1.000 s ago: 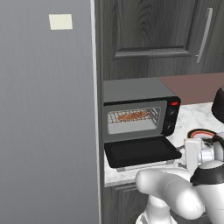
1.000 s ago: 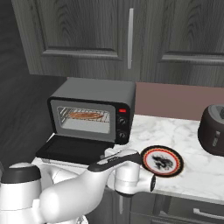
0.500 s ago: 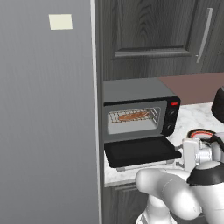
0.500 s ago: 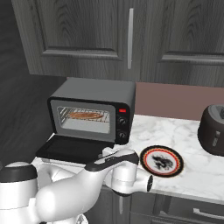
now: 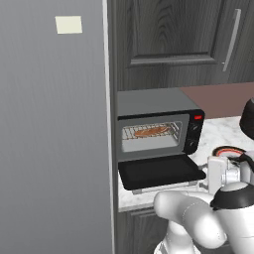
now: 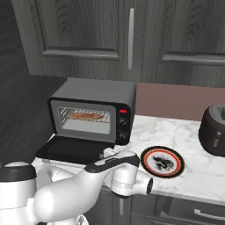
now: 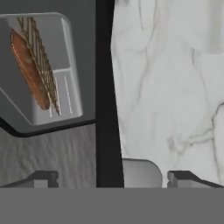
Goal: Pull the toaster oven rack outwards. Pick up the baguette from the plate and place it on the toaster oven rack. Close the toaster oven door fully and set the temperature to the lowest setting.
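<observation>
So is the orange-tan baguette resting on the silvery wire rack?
Touching: the right base view shows the baguette lying on the rack inside the black toaster oven.

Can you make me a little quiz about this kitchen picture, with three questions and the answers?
1. True or false: the toaster oven door is shut.
2. Where is the baguette? A) on the plate B) on the toaster oven rack C) in the gripper
3. Fill in: the plate sits on the marble ______, to the right of the toaster oven.

Key:
1. False. The door lies folded down, open.
2. B. The plate holds no bread, and the gripper is open and holds nothing.
3. Counter.
</observation>
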